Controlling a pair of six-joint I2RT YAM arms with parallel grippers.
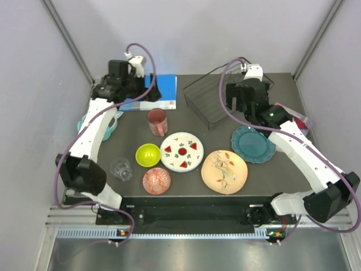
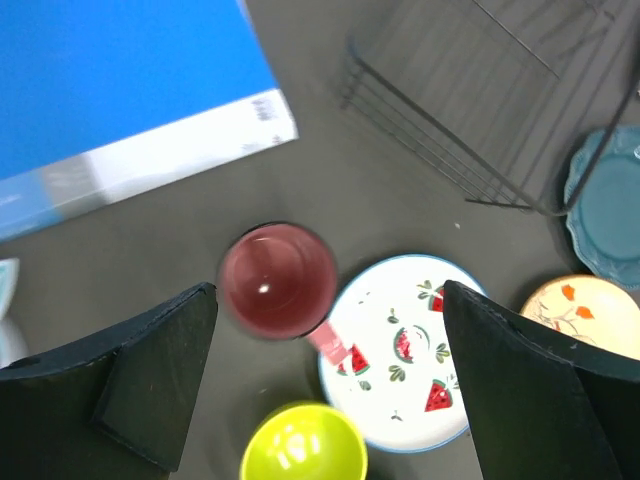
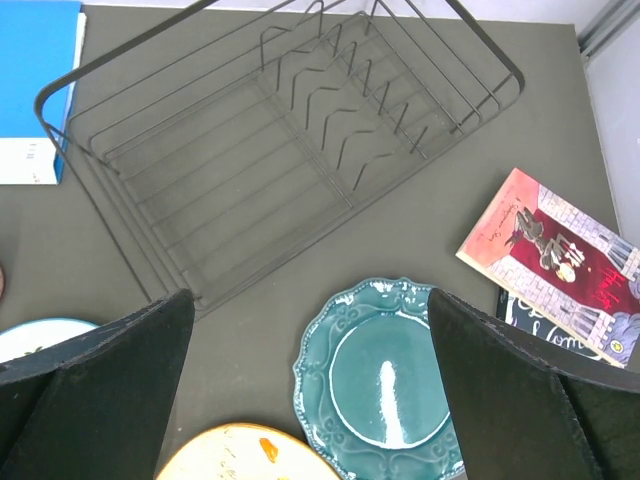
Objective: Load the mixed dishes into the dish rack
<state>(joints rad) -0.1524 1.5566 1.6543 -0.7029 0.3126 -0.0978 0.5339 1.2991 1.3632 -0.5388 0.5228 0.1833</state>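
Left gripper [image 2: 325, 335] hangs with jaws spread wide above the red mug [image 2: 277, 280], which stands upright just beside the white plate [image 2: 400, 365], with the lime bowl [image 2: 303, 445] near it. Right gripper [image 3: 310, 335], jaws equally wide apart, hovers between the dish rack [image 3: 290, 140] at the far edge and the teal scalloped plate [image 3: 385, 385] near the right edge.

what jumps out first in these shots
The bright dishes clustered on the dark table: a white round plate with watermelon marks in the middle, a lime green bowl to its left, a peach plate and a teal scalloped plate to its right. Behind them, the black wire dish rack sits empty, with a flat blue book to its left.
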